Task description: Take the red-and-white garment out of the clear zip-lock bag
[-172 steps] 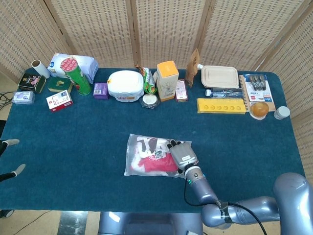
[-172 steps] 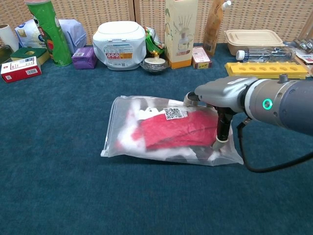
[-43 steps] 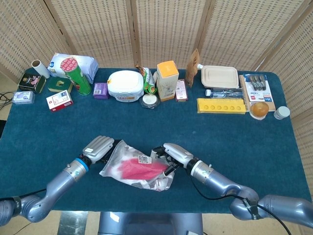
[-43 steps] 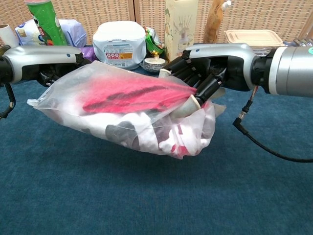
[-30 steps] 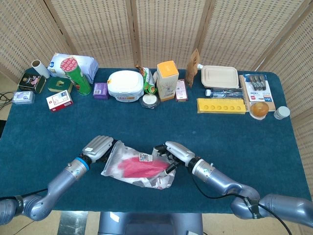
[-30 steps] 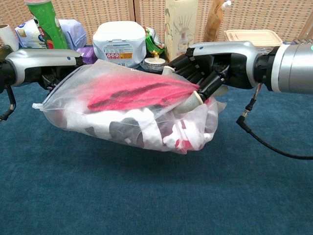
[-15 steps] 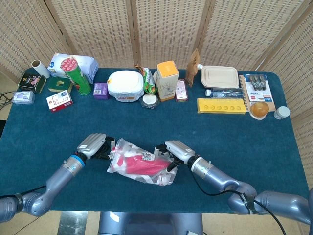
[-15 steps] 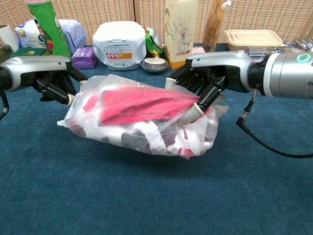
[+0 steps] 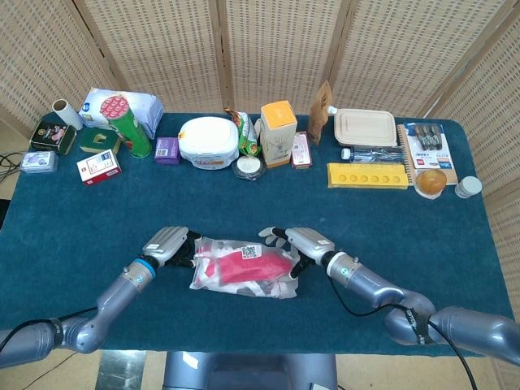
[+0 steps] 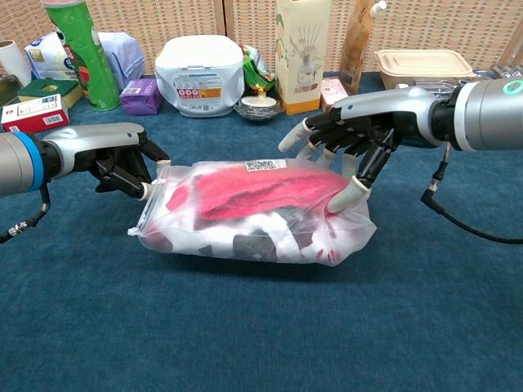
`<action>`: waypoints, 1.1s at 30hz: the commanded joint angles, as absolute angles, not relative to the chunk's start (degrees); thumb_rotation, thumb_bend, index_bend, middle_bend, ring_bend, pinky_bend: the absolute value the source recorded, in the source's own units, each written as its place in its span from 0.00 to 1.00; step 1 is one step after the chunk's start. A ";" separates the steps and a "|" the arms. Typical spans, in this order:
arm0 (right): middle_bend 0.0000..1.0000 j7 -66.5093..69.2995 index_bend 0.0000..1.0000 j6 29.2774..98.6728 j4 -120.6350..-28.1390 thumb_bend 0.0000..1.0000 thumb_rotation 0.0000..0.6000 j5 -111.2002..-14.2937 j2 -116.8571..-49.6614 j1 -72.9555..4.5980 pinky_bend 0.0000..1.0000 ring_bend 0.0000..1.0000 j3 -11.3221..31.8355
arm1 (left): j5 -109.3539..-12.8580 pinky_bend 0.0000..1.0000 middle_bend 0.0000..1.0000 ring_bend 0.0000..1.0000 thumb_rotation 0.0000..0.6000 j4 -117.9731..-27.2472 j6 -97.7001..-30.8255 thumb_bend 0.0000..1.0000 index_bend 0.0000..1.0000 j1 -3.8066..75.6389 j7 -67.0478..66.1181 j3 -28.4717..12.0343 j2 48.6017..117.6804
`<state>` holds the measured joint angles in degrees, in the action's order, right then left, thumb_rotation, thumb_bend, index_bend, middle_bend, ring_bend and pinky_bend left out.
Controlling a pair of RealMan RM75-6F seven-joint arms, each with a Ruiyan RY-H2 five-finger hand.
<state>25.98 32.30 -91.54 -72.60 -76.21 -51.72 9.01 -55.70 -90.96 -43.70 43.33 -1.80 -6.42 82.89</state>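
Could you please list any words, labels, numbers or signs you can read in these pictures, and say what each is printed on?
None can be read as words.
Zip-lock bag: white sticker with a QR code, no legible text.
White tub: label with orange and blue blocks, print too small.
Red-and-white box: barcode and blurred print.
Green can: lettering too blurred.
Tall yellow box: plant drawing, text unreadable.

I'm working in what looks like a staged test room rather than a home: a table (image 9: 97,219) covered in blue cloth, woven screens (image 9: 276,49) closing off the back, and household goods lined up in a row along the far edge, among them a chip can (image 9: 130,126), boxes (image 9: 278,132) and a tub (image 9: 209,142).
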 commanded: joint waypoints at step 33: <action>0.30 -2.41 0.24 47.12 -102.15 0.16 1.00 -64.91 -66.27 -43.99 0.23 0.33 3.18 | -38.65 0.81 0.93 0.90 1.00 -99.84 -41.17 0.40 0.79 51.86 -16.96 -3.58 76.17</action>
<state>-2.34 46.95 -101.93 -64.72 -66.50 -44.22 3.33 -39.24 -99.40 -41.53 51.46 -16.73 -3.92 76.53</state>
